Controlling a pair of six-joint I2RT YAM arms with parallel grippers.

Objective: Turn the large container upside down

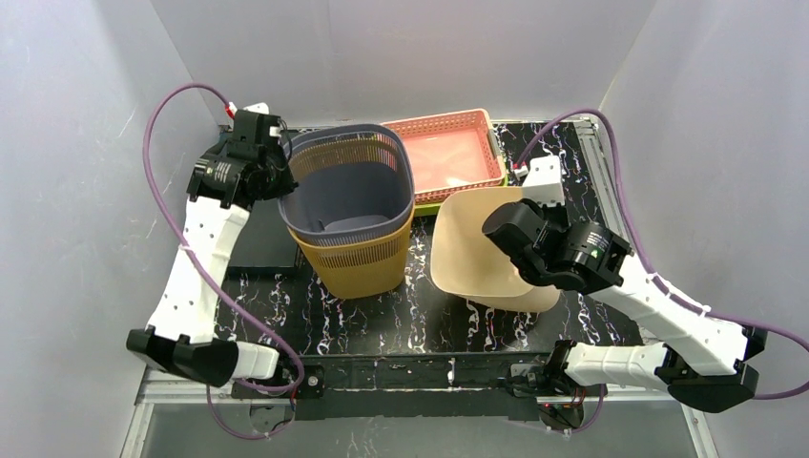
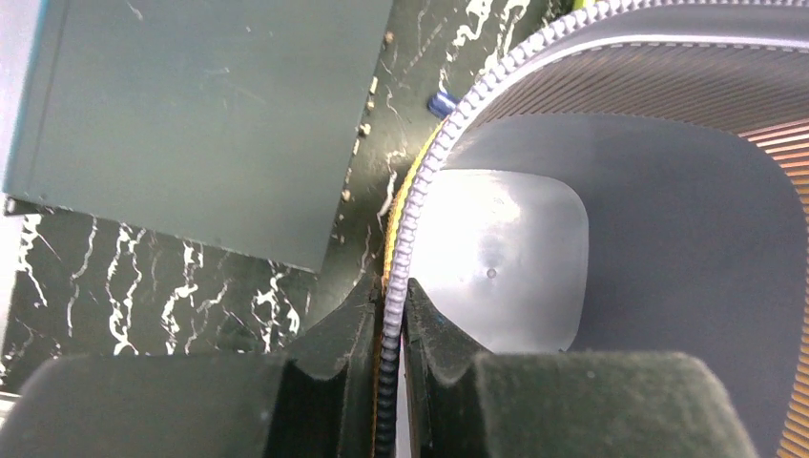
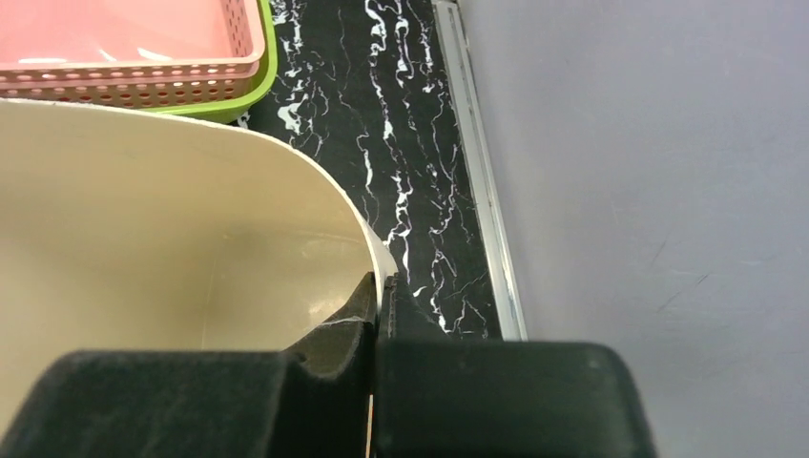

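Observation:
A grey slotted bin (image 1: 353, 191) sits nested inside an ochre slotted bin (image 1: 358, 262), upright at mid-left of the table. My left gripper (image 1: 282, 181) is shut on their left rim. In the left wrist view the ribbed grey rim (image 2: 405, 229) runs between my jaws, with a thin ochre edge beside it. A smooth beige container (image 1: 472, 253) stands to the right with its opening up. My right gripper (image 1: 523, 208) is shut on its right rim. The right wrist view shows the thin beige wall (image 3: 315, 191) pinched between my fingers.
A pink basket (image 1: 448, 153) rests in a green tray (image 3: 250, 95) at the back, just behind the beige container. A dark grey plate (image 2: 191, 114) lies left of the bins. Grey walls enclose the table. A metal rail (image 3: 477, 172) runs along the right edge.

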